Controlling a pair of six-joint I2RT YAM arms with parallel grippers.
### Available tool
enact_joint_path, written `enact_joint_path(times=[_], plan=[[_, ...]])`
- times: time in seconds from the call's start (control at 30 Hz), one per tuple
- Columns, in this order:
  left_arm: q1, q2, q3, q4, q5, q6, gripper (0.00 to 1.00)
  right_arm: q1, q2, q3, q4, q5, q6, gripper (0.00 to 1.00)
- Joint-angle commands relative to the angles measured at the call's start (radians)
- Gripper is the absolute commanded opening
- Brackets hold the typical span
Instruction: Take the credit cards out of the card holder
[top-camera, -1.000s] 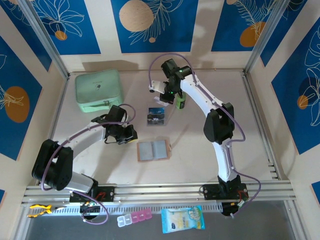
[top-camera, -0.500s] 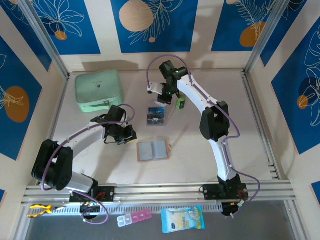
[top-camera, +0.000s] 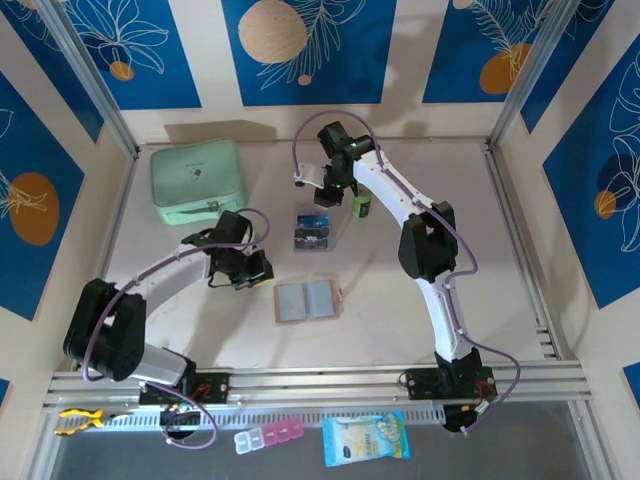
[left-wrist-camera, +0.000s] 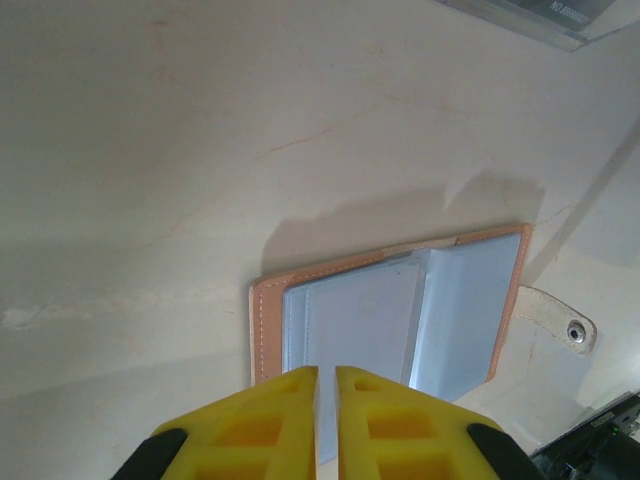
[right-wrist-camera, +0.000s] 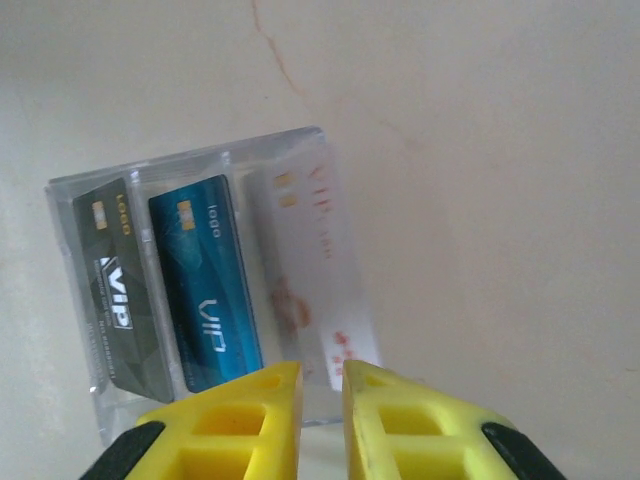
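Since the earlier top frame, the right arm has crept left above the credit cards (top-camera: 312, 231); the card holder (top-camera: 307, 300) lies open on the table (top-camera: 380, 335).

Left wrist: the left fingers (left-wrist-camera: 326, 385) are nearly closed and empty over bare pockets.

Right wrist: the right fingers (right-wrist-camera: 322, 380) stand a slit apart above the clear tray (right-wrist-camera: 70, 210). They grip nothing; the pale card (right-wrist-camera: 315, 270) is still in the tray.
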Motion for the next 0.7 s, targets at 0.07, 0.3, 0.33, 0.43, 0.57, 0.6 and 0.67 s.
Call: enact_joint_path(times=[0.07, 0.3, 0.33, 0.43, 0.57, 0.6, 0.67], plan=[[0.013, -0.019, 0.009, -0.015, 0.009, -0.014, 0.13, -0.009, -0.061, -0.021, 0.086, 0.013, 0.094, 0.20], [0.012, -0.038, -0.011, 0.010, 0.038, -0.017, 0.13, -0.006, -0.093, -0.052, 0.127, 0.010, 0.317, 0.20], [0.011, -0.037, -0.013, 0.019, 0.043, -0.018, 0.13, -0.007, -0.105, -0.067, 0.138, 0.002, 0.365, 0.20], [0.006, -0.037, -0.017, 0.033, 0.055, -0.022, 0.13, -0.009, -0.146, -0.149, 0.204, -0.005, 0.508, 0.20], [-0.001, -0.032, -0.026, 0.051, 0.067, -0.022, 0.13, -0.011, -0.146, -0.144, 0.197, -0.017, 0.726, 0.18], [-0.003, -0.031, -0.028, 0.054, 0.069, -0.019, 0.13, -0.009, -0.153, -0.154, 0.198, -0.021, 0.777, 0.17], [-0.007, -0.026, -0.034, 0.061, 0.072, -0.018, 0.12, -0.002, -0.184, -0.211, 0.224, -0.019, 0.868, 0.16]])
